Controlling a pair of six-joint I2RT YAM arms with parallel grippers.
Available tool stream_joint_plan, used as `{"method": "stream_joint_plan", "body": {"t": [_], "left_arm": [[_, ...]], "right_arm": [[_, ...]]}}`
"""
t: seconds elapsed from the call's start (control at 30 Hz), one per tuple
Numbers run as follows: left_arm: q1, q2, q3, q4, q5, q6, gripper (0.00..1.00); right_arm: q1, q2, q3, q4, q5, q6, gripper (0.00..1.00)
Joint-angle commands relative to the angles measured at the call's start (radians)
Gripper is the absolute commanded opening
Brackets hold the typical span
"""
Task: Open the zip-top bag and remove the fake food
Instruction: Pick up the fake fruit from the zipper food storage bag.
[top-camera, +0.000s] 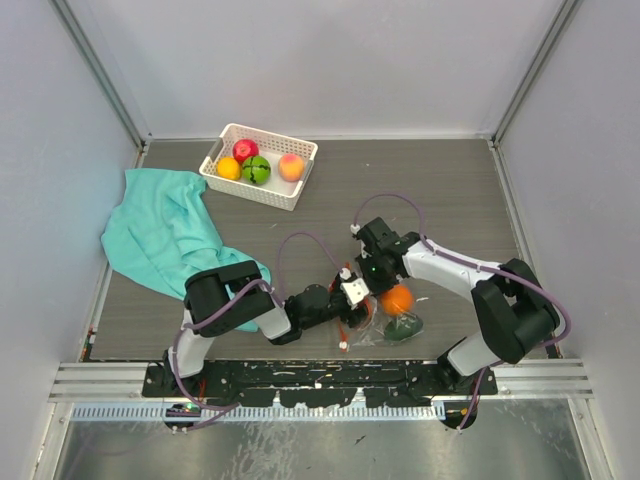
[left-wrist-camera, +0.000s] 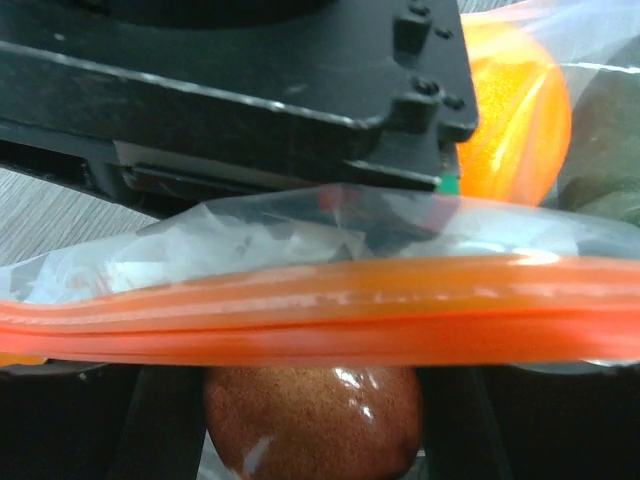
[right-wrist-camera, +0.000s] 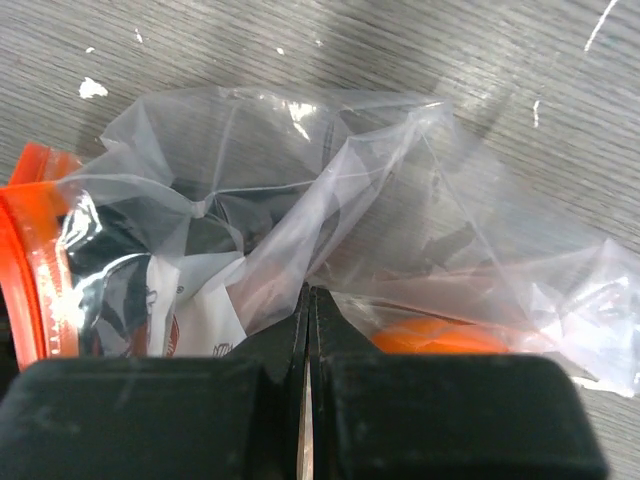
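The zip-top bag (top-camera: 383, 322) lies crumpled near the front edge, with an orange fruit (top-camera: 397, 299) and a dark green fruit (top-camera: 405, 328) inside. My right gripper (top-camera: 368, 270) comes down from behind. In the right wrist view it (right-wrist-camera: 308, 298) is shut on a fold of the clear plastic (right-wrist-camera: 400, 200), beside the white label (right-wrist-camera: 195, 300). My left gripper (top-camera: 352, 296) reaches into the bag's mouth from the left. In the left wrist view the orange-red zipper strip (left-wrist-camera: 320, 320) crosses over its fingers (left-wrist-camera: 170, 430). A brown fruit (left-wrist-camera: 312, 420) fills the gap and touches both.
A white slotted basket (top-camera: 250, 189) at the back left holds red (top-camera: 245, 150), orange (top-camera: 229, 168), green (top-camera: 256, 170) and peach (top-camera: 291, 166) fruits. A teal cloth (top-camera: 165, 235) lies at the left. Grey walls enclose the table on three sides.
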Motion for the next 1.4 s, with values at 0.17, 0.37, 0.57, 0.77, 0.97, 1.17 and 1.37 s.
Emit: {"method": "stream_joint_plan", "body": {"t": [0.17,0.37,0.57,0.77,0.97,1.17,1.37], "left_arm": [[0.002,-0.094,-0.048,0.052,-0.061,-0.099,0.49],[0.025,-0.196,-0.077,-0.065,-0.04,-0.277,0.38],[0.07,-0.289,-0.083,-0.202,0.034,-0.463,0.36],[0.172,-0.331,-0.066,-0.33,0.209,-0.76,0.33],[0.235,-0.388,-0.056,-0.445,0.341,-0.935,0.31],[0.26,-0.453,-0.006,-0.705,0.408,-1.034,0.32],[0.328,-0.517,0.03,-0.908,0.491,-1.068,0.33]], "right_arm": [[-0.007,-0.052,-0.055,0.125,-0.095,0.058,0.01],[-0.032,-0.08,-0.093,0.17,-0.1,0.08,0.01],[-0.051,-0.104,-0.141,0.23,-0.1,0.126,0.01],[-0.062,-0.145,-0.191,0.286,-0.094,0.17,0.01],[-0.079,-0.192,-0.208,0.323,-0.088,0.181,0.01],[-0.095,-0.265,-0.211,0.363,-0.096,0.184,0.02],[-0.113,-0.325,-0.216,0.39,-0.109,0.186,0.02]]}}
